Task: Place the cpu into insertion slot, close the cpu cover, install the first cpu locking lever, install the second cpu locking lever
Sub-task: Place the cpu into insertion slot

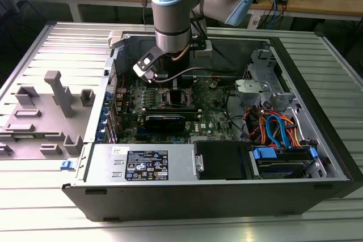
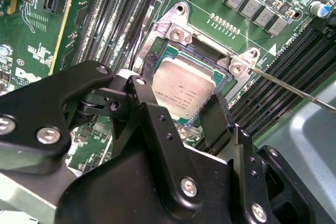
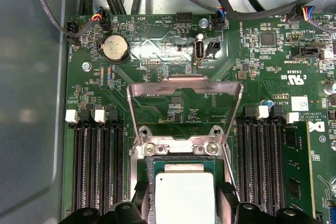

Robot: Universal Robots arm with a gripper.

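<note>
Currently, the arm reaches down into the open computer case [image 1: 198,205], which lies on the ribbed metal surface [image 1: 34,43]. In the exterior view the gripper [image 1: 174,86] sits low over the motherboard [image 1: 218,117], near its middle.

Cpu position: the cpu [image 2: 184,90] lies flat inside the insertion slot [image 2: 176,35], silver top facing up, with its green edge bordered by the slot's metal rim. In the first wrist view the cpu [image 3: 185,195] appears just below the hinge side of the insertion slot [image 3: 176,149].

Finger state: the gripper [image 2: 176,98] straddles the cpu. Its black fingers [image 2: 215,121] are parted to the width of the chip and bear on two opposite edges, so the cpu is held between them. The first wrist view shows the same arrangement, with the gripper [image 3: 184,199] centred on the chip and one of the fingers [image 3: 228,203] against each side.

Cover state: the cpu cover [image 3: 184,85] is raised on its hinge and tilted back away from the slot, with the board visible through its window. One thin locking lever [image 2: 294,86] stands clear of the slot, running off at an angle.

Adjacent parts: black memory slots [image 3: 97,166] flank the insertion slot on both sides. A round coin cell [image 3: 115,49] sits beyond the cover.
</note>
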